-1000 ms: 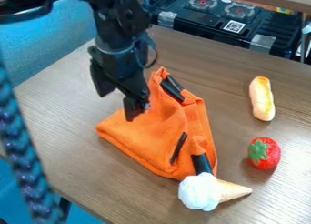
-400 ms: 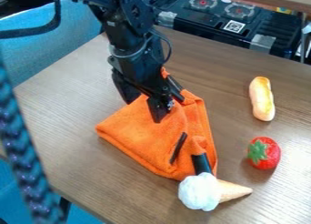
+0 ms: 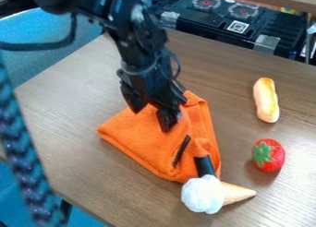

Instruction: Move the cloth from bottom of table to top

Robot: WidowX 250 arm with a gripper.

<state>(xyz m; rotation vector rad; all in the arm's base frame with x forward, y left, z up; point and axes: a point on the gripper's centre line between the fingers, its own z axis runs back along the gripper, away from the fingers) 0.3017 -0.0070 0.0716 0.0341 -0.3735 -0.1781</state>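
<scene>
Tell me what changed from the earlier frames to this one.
The hand moved toward the picture's right and a little down the view, farther over the orange cloth. Its fingers are apart, and nothing has visibly been taken hold of or let go. The cloth, ice cream cone, strawberry and bread roll stayed where they were.

Black arm bent downward, gripper parted.
The arm [image 3: 145,41] came in from the view's upper left and sloped down toward the right, with a thin cable [image 3: 178,67] looped out beside its wrist [image 3: 145,76]. Below, the gripper [image 3: 152,120] hung at a slight tilt, its two fingers [image 3: 167,120] pointing down and spread apart, the one nearer the view's left edge sitting higher.
</scene>
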